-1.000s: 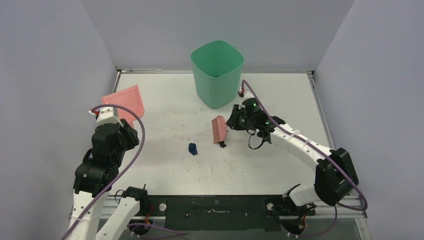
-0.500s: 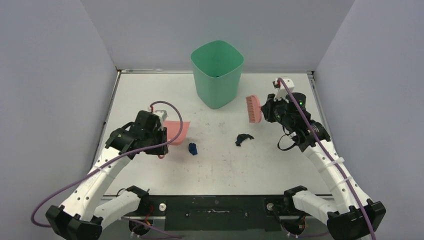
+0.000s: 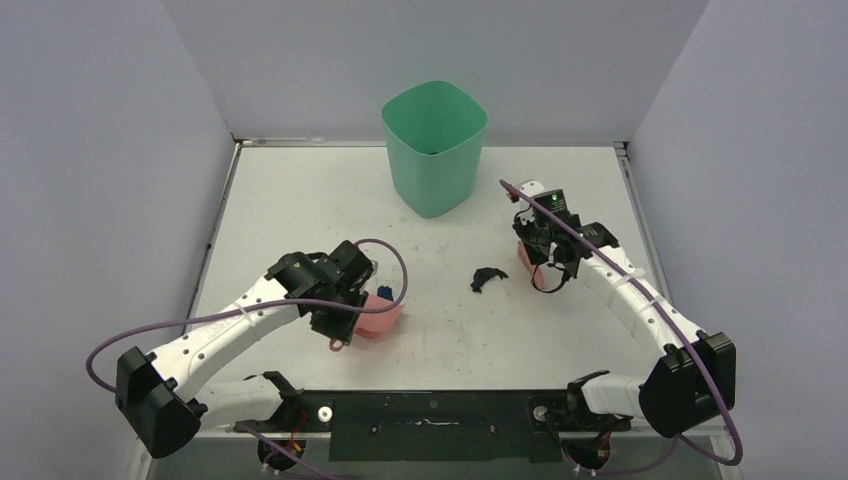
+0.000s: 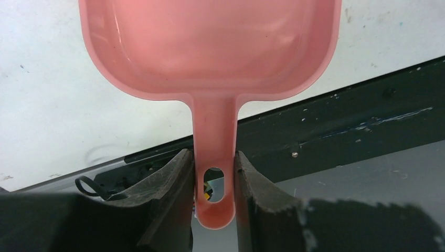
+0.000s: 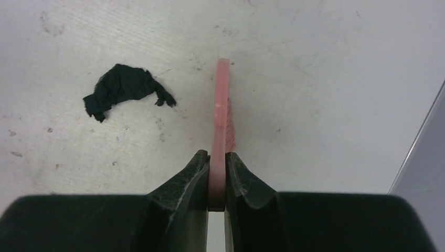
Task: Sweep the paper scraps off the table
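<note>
**Left hand** (image 4: 212, 173): clenched on the handle of the pink dustpan (image 4: 210, 47), one finger on each side just above the hanging hole. Pan tilted, mouth turned away from the arm toward the middle of the table (image 3: 300, 190). Probably set there as the catcher for whatever is pushed across.

**Right hand** (image 5: 218, 168): clamped on the handle of the pink brush (image 5: 221, 105), seen edge-on. Bristles showing on the side turned away from the black scrap. Apparently placed behind that scrap for a stroke toward the pan.

**Paper scraps**, two visible:
- Black scrap (image 5: 126, 89): crumpled, lying on the open table between brush and dustpan, near the brush but not touching it.
- Dark blue scrap (image 3: 384, 293): at the far lip of the dustpan. Cannot tell whether inside or just beside.

**Surroundings:**
- Green bin (image 3: 434, 150): upright at the back of the table, well apart from both tools.
- Nothing between black scrap and pan.
- Left arm's purple cable (image 3: 392, 262) looping near the pan, a possible snag.
</note>
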`<control>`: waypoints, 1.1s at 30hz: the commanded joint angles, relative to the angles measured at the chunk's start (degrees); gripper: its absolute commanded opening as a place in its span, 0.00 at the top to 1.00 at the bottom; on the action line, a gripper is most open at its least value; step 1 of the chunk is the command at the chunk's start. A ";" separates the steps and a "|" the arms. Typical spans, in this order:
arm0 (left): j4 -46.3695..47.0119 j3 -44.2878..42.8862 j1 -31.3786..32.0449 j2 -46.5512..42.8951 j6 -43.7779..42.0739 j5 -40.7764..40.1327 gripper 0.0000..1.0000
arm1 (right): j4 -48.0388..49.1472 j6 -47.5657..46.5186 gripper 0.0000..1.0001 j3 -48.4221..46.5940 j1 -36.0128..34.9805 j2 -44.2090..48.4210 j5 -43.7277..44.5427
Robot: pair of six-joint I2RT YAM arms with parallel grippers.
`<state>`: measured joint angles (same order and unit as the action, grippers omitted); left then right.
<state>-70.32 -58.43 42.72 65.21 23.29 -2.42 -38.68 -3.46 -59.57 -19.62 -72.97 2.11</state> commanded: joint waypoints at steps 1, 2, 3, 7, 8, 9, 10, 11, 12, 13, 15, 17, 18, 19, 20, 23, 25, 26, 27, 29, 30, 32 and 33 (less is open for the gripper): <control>-2.16 0.00 4.46 1.56 2.86 -2.10 1.00 | -1.41 -0.96 0.95 -2.70 -4.45 -1.39 -2.59; -2.40 0.26 5.28 1.73 3.59 -2.21 1.00 | -1.63 -1.08 0.95 -3.58 -5.31 -2.20 -4.21; -2.44 0.66 6.14 1.82 4.01 -2.13 1.00 | -1.93 -1.10 0.95 -4.15 -6.02 -3.04 -5.98; -1.46 2.67 8.50 2.34 5.36 -1.75 1.00 | -2.80 -0.11 0.95 -6.84 -8.71 -7.39 -14.30; -1.11 3.04 8.66 2.71 5.58 -1.95 1.00 | -2.88 0.02 0.95 -7.46 -9.29 -8.59 -15.88; -0.71 3.59 8.99 3.18 5.87 -2.33 1.00 | -2.95 0.22 0.95 -8.20 -9.79 -9.82 -17.11; -0.41 4.10 9.38 3.70 6.14 -2.43 1.00 | -2.98 0.48 0.95 -8.98 -10.17 -11.09 -18.27; -0.14 4.68 9.58 4.29 6.30 -2.34 1.00 | -2.98 0.76 0.95 -9.88 -10.53 -12.19 -19.60; 0.30 5.20 9.83 4.77 6.40 -2.38 1.00 | -2.92 1.29 0.95 -10.90 -10.80 -13.26 -21.54; 0.81 5.66 10.10 5.21 6.56 -2.37 1.00 | -2.78 1.73 0.95 -11.82 -11.14 -14.26 -22.87; 1.63 6.37 10.43 5.94 6.83 -2.25 1.00 | -2.41 2.39 0.95 -14.03 -12.28 -16.16 -24.69; 2.40 6.85 10.68 6.32 7.02 -2.33 1.00 | -2.22 3.11 0.95 -16.99 -13.92 -18.15 -25.64; 2.89 7.06 10.67 6.41 7.04 -2.37 1.00 | -2.12 3.19 0.95 -18.18 -15.01 -19.08 -26.02; 3.22 6.90 10.76 6.45 7.09 -2.59 1.00 | -2.04 3.31 0.95 -19.21 -16.07 -20.13 -26.25; 3.60 6.71 10.80 6.50 7.14 -2.78 1.00 | -1.83 3.44 0.95 -20.23 -17.13 -21.19 -26.35; 4.95 6.47 10.68 6.82 6.82 -2.14 1.00 | -1.49 3.46 0.95 -22.94 -20.76 -24.67 -26.77; 5.07 6.01 10.75 7.91 6.30 -1.72 1.00 | -1.53 3.46 0.95 -24.67 -22.61 -27.11 -26.93; 5.28 5.89 10.77 8.52 6.03 -1.65 1.00 | -1.26 3.46 0.95 -25.33 -23.37 -28.22 -27.17; 5.49 5.80 10.77 8.98 5.69 -1.64 1.00 | -1.01 3.46 0.95 -26.15 -24.08 -29.28 -27.53; 5.99 5.73 10.78 9.82 5.31 -1.63 1.00 | -1.28 3.46 0.95 -27.97 -25.34 -31.65 -28.11; 6.14 5.70 10.78 10.12 5.25 -1.65 1.00 | -1.40 3.46 0.95 -28.67 -25.91 -32.48 -28.32; 6.81 5.70 10.80 10.57 5.17 -1.63 1.00 | -1.36 3.44 0.95 -29.44 -26.76 -33.29 -29.08; 7.03 5.66 10.81 10.70 5.14 -1.63 1.00 | -1.67 3.04 0.95 -29.65 -27.16 -33.60 -29.86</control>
<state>-65.65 -51.35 53.23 75.42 29.28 -4.12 -37.39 -0.67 -88.68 -45.10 -103.33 -24.95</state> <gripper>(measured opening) 0.276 0.133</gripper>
